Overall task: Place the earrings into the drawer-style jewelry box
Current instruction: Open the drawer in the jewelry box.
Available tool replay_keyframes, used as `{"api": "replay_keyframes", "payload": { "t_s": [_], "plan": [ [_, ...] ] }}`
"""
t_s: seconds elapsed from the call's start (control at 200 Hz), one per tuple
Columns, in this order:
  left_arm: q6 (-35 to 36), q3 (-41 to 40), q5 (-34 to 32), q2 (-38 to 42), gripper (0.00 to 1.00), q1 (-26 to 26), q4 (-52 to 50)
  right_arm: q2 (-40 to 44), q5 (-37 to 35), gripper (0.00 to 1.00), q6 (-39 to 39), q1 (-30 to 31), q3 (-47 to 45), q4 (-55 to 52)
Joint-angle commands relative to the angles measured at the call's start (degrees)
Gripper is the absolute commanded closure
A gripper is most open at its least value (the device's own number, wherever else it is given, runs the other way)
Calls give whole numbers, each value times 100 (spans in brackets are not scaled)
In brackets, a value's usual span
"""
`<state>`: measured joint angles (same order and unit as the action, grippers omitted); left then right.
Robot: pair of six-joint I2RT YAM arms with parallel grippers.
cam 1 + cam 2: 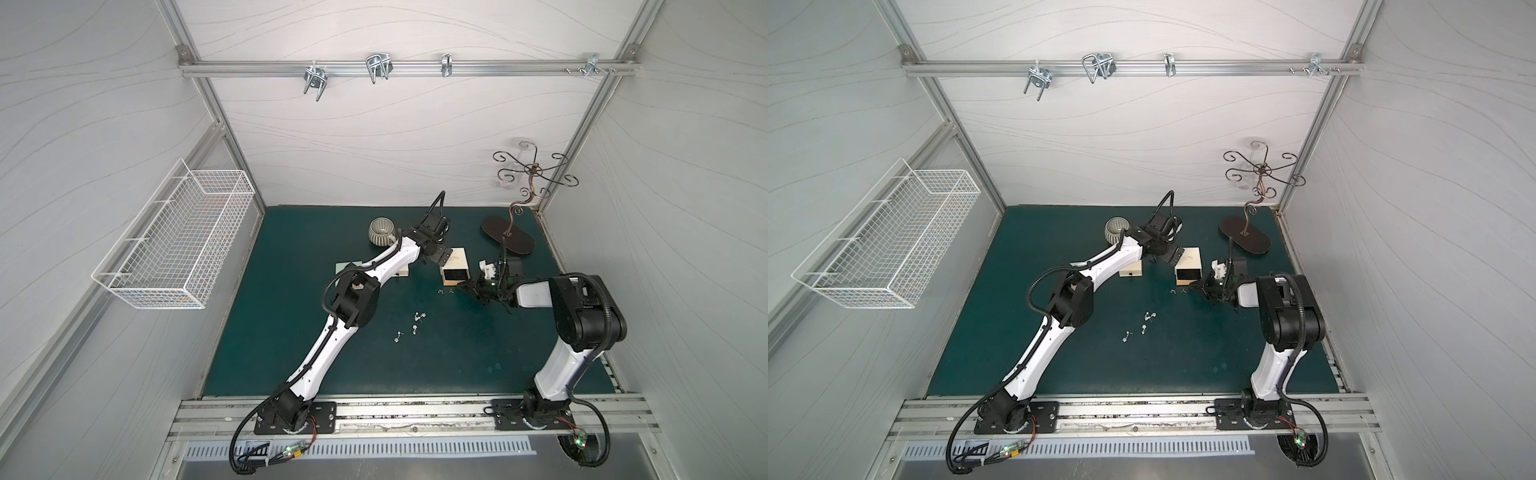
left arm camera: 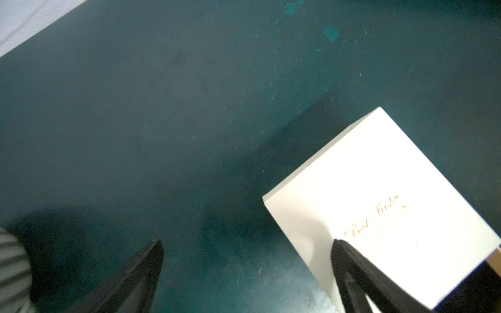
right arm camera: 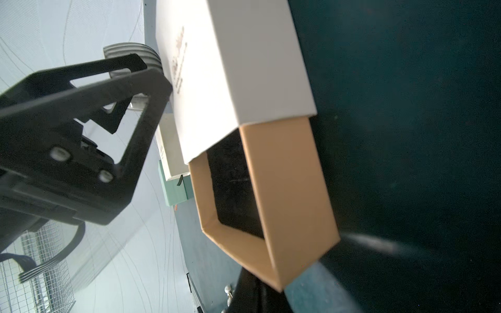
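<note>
The drawer-style jewelry box [image 1: 458,258] [image 1: 1192,259] is a white sleeve with its tan drawer [image 1: 455,277] [image 3: 287,189] pulled out, black inside and empty. Several tiny silvery earrings lie on the green mat: two [image 1: 445,292] just in front of the drawer, the others in a loose cluster [image 1: 418,322] [image 1: 1147,319] nearer the front. My left gripper [image 1: 439,258] [image 2: 248,249] stands open at the sleeve's left side, one finger [image 2: 345,260] over the sleeve's top [image 2: 379,176]. My right gripper [image 1: 462,286] [image 3: 252,295] is shut, low at the drawer's front corner, beside two earrings [image 3: 228,292].
A second white box [image 1: 402,272] and a mint one [image 1: 345,266] sit under my left arm. A ribbed cup [image 1: 382,230] stands behind them. A jewelry stand [image 1: 508,240] rises at the back right. A wire basket [image 1: 174,237] hangs on the left wall.
</note>
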<state>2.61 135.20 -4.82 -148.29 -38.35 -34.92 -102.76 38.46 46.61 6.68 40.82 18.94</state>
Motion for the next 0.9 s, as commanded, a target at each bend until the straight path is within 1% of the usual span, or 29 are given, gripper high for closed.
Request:
{"api": "replay_keyframes", "payload": {
  "t_s": [0.0,0.345,0.505,0.62,0.715,0.83,0.895],
  "plan": [
    [126,94,-300,-294,1,8,-329,229,140,100,-73,-29,-100,-262],
    [38,159,-318,-229,1,8,-273,148,113,100,-129,-36,-78,-324],
    [11,244,-252,-119,1,6,-246,247,72,85,-273,-33,14,-556],
    [-9,253,-207,18,1,5,-228,355,19,70,-409,-28,53,-765],
    [-11,253,-189,155,1,11,-238,460,-21,60,-489,-31,66,-917],
    [-20,214,-178,386,1,11,-287,660,-106,53,-730,-34,145,-1295],
    [-19,122,-157,563,1,8,-294,803,-197,51,-883,-33,179,-1555]
  ]
}}
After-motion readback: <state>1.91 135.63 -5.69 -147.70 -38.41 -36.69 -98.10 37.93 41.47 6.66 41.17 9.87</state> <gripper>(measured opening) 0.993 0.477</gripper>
